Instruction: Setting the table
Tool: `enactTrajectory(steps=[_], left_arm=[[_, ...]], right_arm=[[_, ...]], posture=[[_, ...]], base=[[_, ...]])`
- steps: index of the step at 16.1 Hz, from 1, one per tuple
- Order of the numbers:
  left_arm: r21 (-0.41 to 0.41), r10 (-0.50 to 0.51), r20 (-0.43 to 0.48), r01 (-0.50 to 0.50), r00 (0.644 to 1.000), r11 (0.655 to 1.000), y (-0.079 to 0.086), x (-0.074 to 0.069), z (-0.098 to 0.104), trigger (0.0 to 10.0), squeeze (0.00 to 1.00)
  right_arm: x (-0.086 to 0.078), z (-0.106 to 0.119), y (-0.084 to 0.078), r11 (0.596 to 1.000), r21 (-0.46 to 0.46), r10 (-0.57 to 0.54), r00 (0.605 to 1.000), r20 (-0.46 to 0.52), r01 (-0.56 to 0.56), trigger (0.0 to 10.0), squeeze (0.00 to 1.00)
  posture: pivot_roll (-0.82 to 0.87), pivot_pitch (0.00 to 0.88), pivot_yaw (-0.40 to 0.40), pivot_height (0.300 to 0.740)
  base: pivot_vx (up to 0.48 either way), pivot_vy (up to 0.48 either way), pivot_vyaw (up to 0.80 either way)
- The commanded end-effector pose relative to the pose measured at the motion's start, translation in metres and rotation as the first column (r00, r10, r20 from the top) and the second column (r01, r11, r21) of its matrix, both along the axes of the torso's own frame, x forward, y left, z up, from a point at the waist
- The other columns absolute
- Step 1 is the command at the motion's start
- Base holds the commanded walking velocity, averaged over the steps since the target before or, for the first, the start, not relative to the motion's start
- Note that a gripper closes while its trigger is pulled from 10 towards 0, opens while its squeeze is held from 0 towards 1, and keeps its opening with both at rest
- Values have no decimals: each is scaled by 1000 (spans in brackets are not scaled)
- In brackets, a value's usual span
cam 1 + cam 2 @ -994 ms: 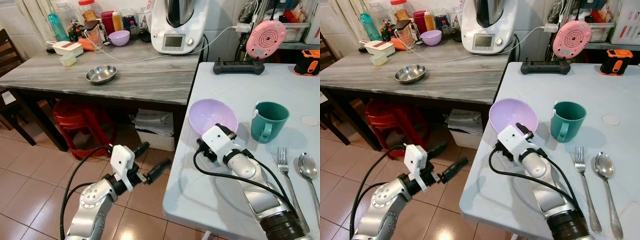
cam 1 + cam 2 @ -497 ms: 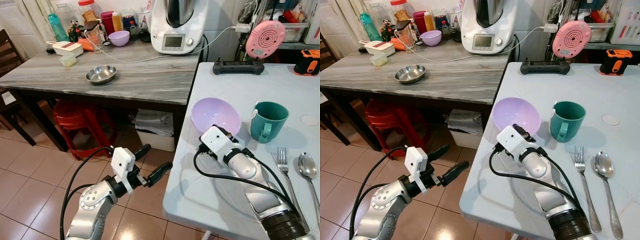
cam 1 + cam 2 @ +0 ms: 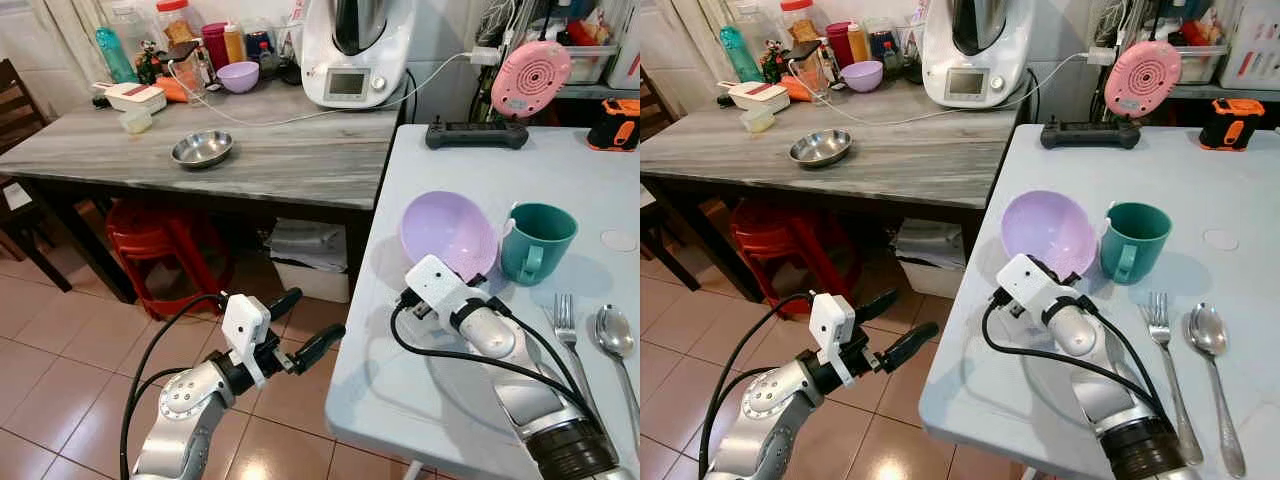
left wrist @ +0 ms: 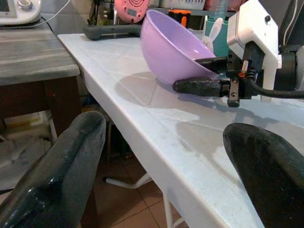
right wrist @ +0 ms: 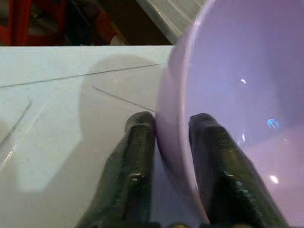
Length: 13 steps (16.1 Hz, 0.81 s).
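**Bowl held by its rim, tilted, over the white table**

Obs: right gripper (image 5: 164,142) is clamped on the near rim of the lilac bowl (image 3: 448,232); one finger sits inside the wall, the other outside. Bowl is tipped up on edge, its opening facing up and to the robot's right, over the near-left part of the white table (image 3: 400,390). From the left wrist view its underside looks clear of the surface, though contact at the lowest point cannot be ruled out.

Obs: green mug (image 3: 537,241) stands just beside the bowl on the right, touching or nearly so. Fork (image 3: 572,340) and spoon (image 3: 615,335) lie side by side nearer the robot, to the right of the arm.

Obs: left gripper (image 3: 300,325) hovers off the table edge over the tiled floor, fingers spread wide, holding nothing.

Judgement: step in hand is placing the bowl at the setting.

Notes for doing it well:
- A rim pinch gives little hold against twist; level the bowl slowly by wrist rotation so it does not pivot between the fingers.
- Keep the far rim off the mug while rotating; a nudge could knock it.
- Lower until the base sits flat, left of the fork, before releasing.
- Part the fingers and withdraw upward along the wall so the inner finger does not drag the bowl.
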<state>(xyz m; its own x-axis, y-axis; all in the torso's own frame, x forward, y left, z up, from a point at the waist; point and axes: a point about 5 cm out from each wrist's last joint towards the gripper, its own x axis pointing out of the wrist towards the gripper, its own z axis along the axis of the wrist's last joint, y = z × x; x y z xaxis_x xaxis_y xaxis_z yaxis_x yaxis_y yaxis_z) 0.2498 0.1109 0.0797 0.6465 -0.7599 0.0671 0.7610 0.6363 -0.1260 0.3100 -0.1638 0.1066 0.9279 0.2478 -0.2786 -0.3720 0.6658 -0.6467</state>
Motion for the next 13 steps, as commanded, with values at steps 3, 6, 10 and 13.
enactTrajectory(steps=[3,6,10,13], left_arm=[[16,0,10,0,1000,1000,2,1,1,10000,0],[16,2,9,-2,1000,1000,2,1,0,10000,0],[16,5,9,-5,1000,1000,0,1,0,10000,0],[14,17,16,-18,1000,1000,0,3,2,10000,0]], right_arm=[[2,3,5,999,-9,31,999,15,-31,0,0],[2,3,5,999,-12,36,999,15,-36,0,0],[2,5,9,998,-15,57,998,32,-56,0,0],[3,9,10,998,-4,62,996,60,-62,0,0]], posture=[[-143,0,128,740],[-142,0,127,740],[-141,0,123,740],[-139,0,120,740]], base=[[0,0,0],[0,0,0],[0,0,0],[0,0,0]])
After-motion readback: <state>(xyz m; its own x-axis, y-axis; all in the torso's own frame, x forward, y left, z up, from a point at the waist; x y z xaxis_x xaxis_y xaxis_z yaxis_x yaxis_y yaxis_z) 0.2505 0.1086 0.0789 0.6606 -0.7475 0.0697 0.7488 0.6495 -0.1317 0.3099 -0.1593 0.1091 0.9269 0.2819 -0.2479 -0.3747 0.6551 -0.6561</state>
